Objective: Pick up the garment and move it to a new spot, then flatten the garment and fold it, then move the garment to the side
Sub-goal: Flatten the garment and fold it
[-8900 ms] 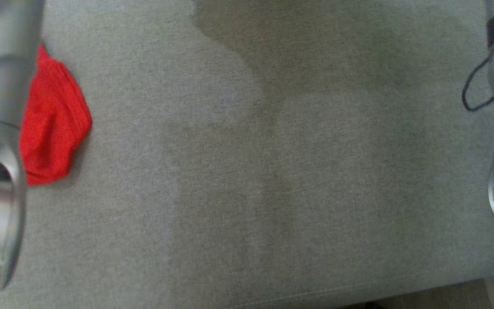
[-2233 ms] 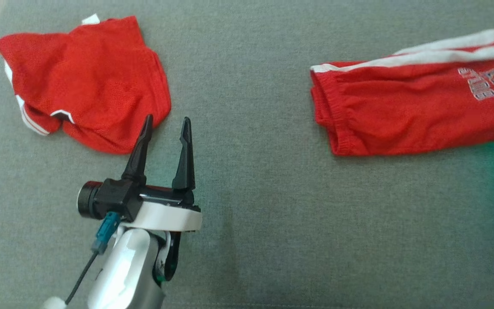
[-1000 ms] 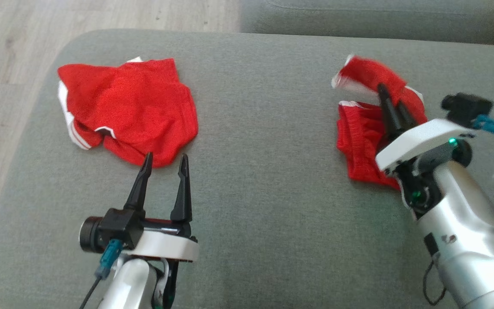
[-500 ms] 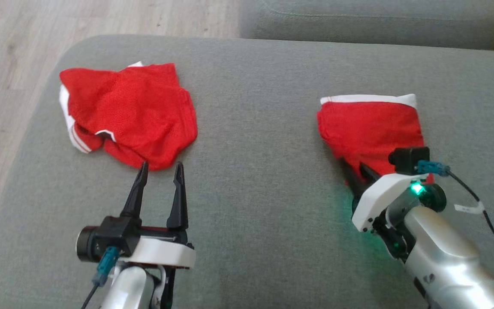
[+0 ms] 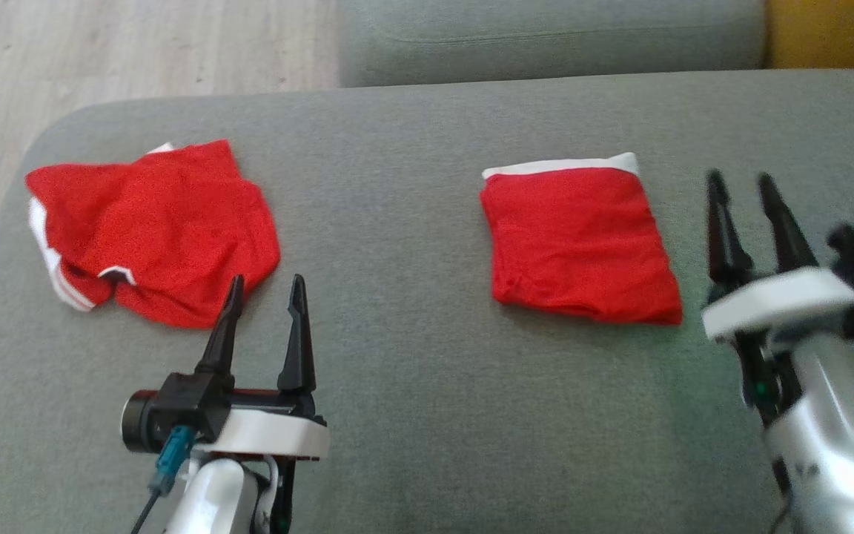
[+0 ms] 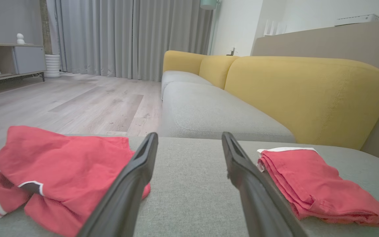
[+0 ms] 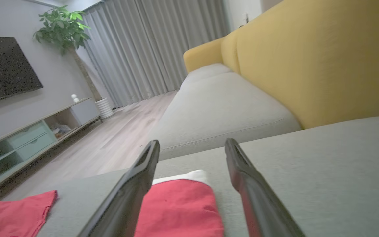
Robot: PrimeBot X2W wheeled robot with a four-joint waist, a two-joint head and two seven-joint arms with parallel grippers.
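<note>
Your folded garment lies free for shifting; right gripper at its three o'clock gapes empty, left gripper too.

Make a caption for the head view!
Grey sofa: left claw open by crumpled red garment, right claw open by folded red garment.

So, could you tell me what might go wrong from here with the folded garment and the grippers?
1. The right gripper is open beside the folded garment; gripping just the top layer to move it aside could pull the fold apart.
2. The left gripper has its fingertips close to the crumpled garment, so a forward move might snag it or drag it toward the edge of the cushion.
</note>
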